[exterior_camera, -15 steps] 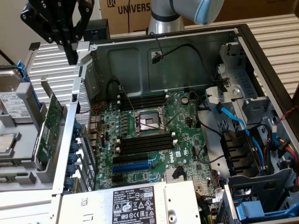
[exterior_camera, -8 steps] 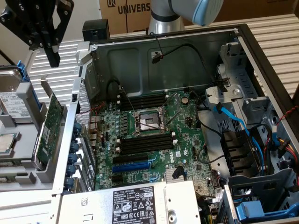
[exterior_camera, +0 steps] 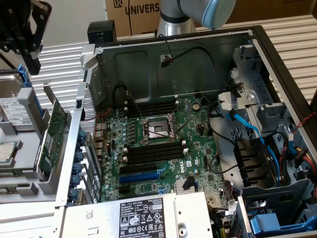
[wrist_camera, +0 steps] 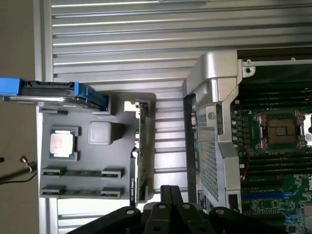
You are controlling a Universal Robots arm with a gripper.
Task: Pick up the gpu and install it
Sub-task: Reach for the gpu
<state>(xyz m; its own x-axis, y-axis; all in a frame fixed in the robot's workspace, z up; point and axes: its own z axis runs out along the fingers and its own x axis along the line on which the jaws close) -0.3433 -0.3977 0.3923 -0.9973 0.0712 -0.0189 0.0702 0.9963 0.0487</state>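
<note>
One open computer case (exterior_camera: pixel 138 64) takes up most of the exterior view, with the green motherboard (exterior_camera: pixel 190 148) lying flat inside it. Beside the case, on the exterior view's left, sits a grey parts tray (exterior_camera: pixel 22 144). The gripper (exterior_camera: pixel 30 62) hangs above that tray – its fingers clenched together with nothing between them. The gpu (exterior_camera: pixel 52 136) stands on edge in a slot along the tray's side nearest the case, well apart from the gripper. A processor chip (exterior_camera: pixel 6 151) lies flat in the tray.
</note>
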